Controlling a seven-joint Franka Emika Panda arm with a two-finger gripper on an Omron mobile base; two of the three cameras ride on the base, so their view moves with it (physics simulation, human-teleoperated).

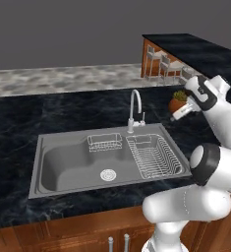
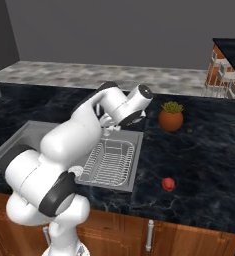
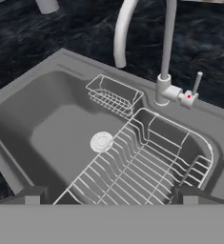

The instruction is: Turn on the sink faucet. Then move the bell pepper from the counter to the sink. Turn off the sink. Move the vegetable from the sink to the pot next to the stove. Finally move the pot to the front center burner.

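no readable text, labels or signs

We count 1 sink [image 1: 63, 167] with 1 drain [image 1: 108, 174], 1 faucet [image 1: 135, 109] carrying 1 lever handle [image 3: 196, 85], 1 dish rack [image 1: 154, 156] and 1 small wire basket [image 1: 104, 142]. On the counter [image 2: 204, 165] we see 1 red bell pepper [image 2: 168, 184] and 1 potted plant [image 2: 171, 116]. Farther back we make out 3 stools [image 1: 163, 66].
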